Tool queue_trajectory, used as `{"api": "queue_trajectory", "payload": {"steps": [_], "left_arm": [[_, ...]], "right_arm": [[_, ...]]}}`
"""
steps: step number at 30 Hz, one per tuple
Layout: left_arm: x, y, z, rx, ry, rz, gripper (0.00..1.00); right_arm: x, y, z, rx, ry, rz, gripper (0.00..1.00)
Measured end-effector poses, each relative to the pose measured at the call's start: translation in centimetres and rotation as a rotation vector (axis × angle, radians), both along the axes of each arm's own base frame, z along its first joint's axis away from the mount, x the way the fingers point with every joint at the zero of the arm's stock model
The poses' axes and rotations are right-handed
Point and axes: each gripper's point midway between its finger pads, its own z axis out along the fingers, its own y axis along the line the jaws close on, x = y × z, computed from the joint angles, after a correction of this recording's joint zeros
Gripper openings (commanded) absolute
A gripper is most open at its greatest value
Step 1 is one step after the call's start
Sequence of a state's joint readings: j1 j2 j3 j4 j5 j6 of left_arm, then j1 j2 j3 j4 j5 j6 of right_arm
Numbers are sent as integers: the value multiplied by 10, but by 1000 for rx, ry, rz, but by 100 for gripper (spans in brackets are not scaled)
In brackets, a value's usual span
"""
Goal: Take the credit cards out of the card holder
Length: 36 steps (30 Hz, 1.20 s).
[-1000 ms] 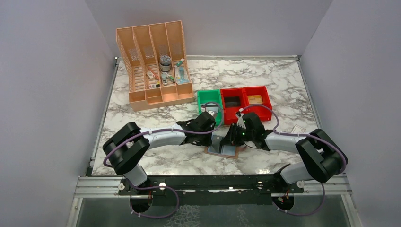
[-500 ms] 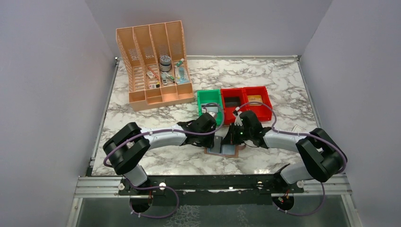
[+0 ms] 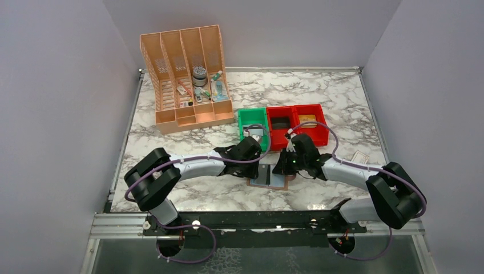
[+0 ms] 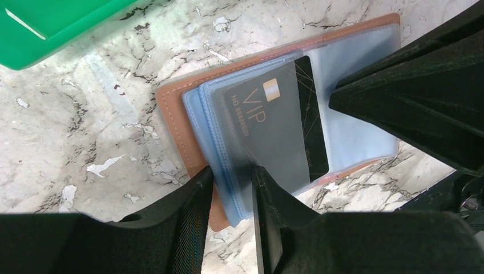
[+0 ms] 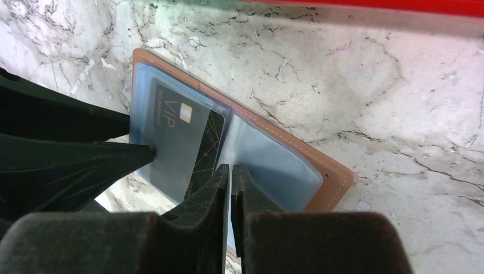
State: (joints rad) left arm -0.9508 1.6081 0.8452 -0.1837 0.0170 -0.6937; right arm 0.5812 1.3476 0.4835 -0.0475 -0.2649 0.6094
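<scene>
Dark grey plastic VIP credit card point(image 4: 274, 128) lies partly bared in the open brown leather-look bifold card holder point(image 3: 268, 181), at 6 o'clock from the green plastic bin point(image 3: 245, 117).
A clear sleeve edge is between the left gripper's jaws, still part open, at the holder's 10 o'clock. The right gripper point(image 5: 228, 170), at 1 o'clock, is nearly closed at the card's bare edge, grip unconfirmed. The card should be drawn flat along its pocket while the sleeve is held.

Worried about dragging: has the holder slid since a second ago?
No. The holder keeps the same spot just below the red bins in the top view.
</scene>
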Motion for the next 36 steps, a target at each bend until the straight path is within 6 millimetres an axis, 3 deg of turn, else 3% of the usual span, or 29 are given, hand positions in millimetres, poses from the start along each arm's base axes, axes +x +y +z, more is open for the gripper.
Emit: {"api": "queue_trajectory", "payload": {"steps": [5, 13, 18, 23, 36], "left_arm": [[-1, 2, 1, 5, 2, 0, 42], [0, 4, 18, -15, -32, 0, 46], [4, 0, 32, -52, -67, -4, 41], [8, -7, 35, -80, -88, -7, 30], [4, -15, 6, -48, -19, -33, 17]], "right_arm": [[-1, 3, 5, 25, 7, -7, 23], [-2, 8, 11, 62, 14, -5, 26], [-4, 16, 14, 105, 29, 8, 27], [-6, 16, 3, 105, 74, -19, 27], [-3, 20, 1, 141, 74, -45, 27]]}}
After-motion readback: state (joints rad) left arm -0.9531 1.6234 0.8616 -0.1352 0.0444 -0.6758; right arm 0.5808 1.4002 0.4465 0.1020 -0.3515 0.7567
